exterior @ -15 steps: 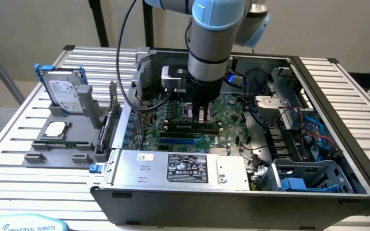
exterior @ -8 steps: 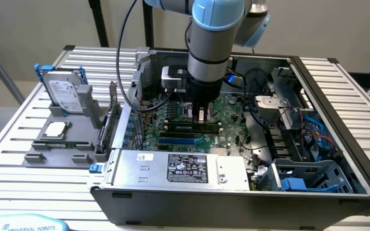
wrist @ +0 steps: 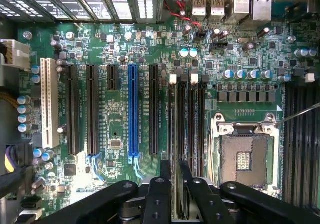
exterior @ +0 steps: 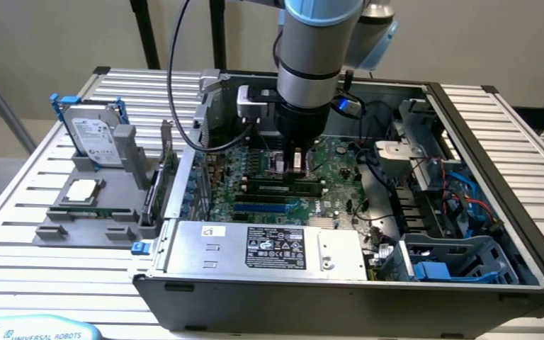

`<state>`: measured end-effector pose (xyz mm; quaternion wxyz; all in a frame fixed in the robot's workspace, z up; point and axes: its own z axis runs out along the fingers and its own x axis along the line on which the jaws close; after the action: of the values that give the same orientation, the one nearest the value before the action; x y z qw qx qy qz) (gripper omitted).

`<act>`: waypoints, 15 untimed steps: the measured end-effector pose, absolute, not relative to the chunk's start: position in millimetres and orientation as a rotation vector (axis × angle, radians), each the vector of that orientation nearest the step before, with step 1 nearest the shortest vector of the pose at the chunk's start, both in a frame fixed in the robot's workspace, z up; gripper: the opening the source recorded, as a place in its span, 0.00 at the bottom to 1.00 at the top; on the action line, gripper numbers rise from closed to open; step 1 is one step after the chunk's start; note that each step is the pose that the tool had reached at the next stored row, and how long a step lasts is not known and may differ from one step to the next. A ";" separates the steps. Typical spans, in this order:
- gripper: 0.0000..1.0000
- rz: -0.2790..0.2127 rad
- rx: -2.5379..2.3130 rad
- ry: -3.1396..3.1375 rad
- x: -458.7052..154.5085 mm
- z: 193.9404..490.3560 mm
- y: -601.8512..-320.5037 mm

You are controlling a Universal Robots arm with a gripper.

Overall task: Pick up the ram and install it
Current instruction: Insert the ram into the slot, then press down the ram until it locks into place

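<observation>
My gripper (exterior: pixel 296 167) reaches down into the open computer case (exterior: pixel 499 142), over the green motherboard (wrist: pixel 125 44). In the wrist view its black fingers (wrist: pixel 157 194) are part open around the ram (wrist: pixel 178 194), a thin green stick seen edge-on. The ram stands upright in line with the black memory slots (wrist: pixel 186 119), which have white latches at their far ends. How close it is to the slots I cannot tell. In the exterior view the ram (exterior: pixel 286 187) shows as a green strip with black chips just under the fingertips.
Beside the slots sit the empty processor socket (wrist: pixel 245 154) and a blue expansion slot (wrist: pixel 132 114). Outside the case, a grey fixture (exterior: pixel 83 219) holds a silver hard drive (exterior: pixel 93 134) with blue rails and a square processor chip (exterior: pixel 81 190). The power supply (exterior: pixel 263 248) lines the case's near wall.
</observation>
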<state>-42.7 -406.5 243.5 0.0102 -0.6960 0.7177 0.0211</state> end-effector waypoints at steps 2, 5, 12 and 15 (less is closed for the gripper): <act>0.19 0.066 -2.172 2.240 -42.7 243.7 -406.4; 0.11 0.066 -2.173 2.240 -42.7 243.8 -406.5; 0.11 0.066 -2.172 2.240 -42.7 243.8 -406.5; 0.11 0.066 -2.173 2.240 -42.7 243.5 -406.3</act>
<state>-42.7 -406.3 243.5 0.0101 -0.6960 0.7176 0.0211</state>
